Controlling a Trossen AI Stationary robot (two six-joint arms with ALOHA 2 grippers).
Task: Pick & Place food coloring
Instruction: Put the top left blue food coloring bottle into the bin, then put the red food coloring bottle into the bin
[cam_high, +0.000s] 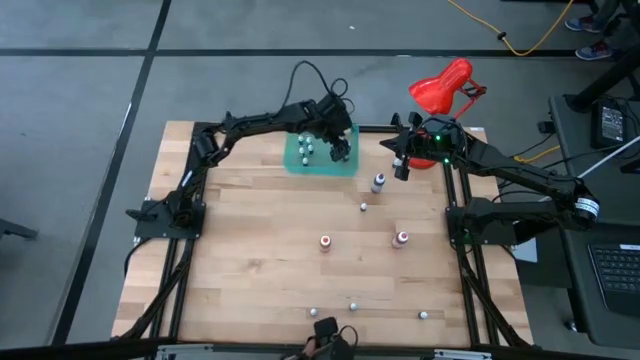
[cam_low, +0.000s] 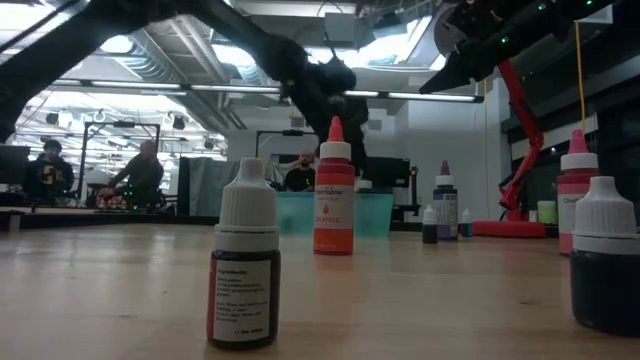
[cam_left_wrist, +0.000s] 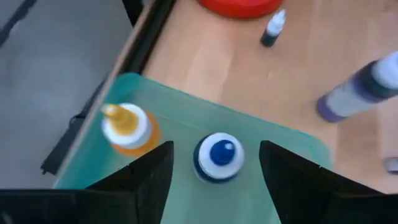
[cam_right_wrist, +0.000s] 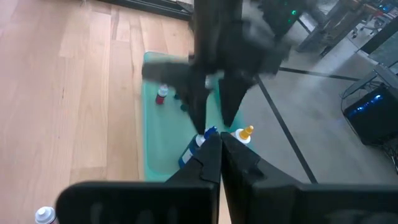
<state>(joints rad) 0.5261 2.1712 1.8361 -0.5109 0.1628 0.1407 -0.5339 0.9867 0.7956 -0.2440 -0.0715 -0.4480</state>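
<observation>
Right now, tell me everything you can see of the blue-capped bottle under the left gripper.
The blue-capped bottle is small, with a round blue tip in a white collar and a blue body. It stands on the green tray at the table's far edge, beside a yellow-capped bottle. The left gripper hangs over it, open, a finger on either side; contact with the fingers cannot be told. In the right wrist view it seems to lean a little.
</observation>
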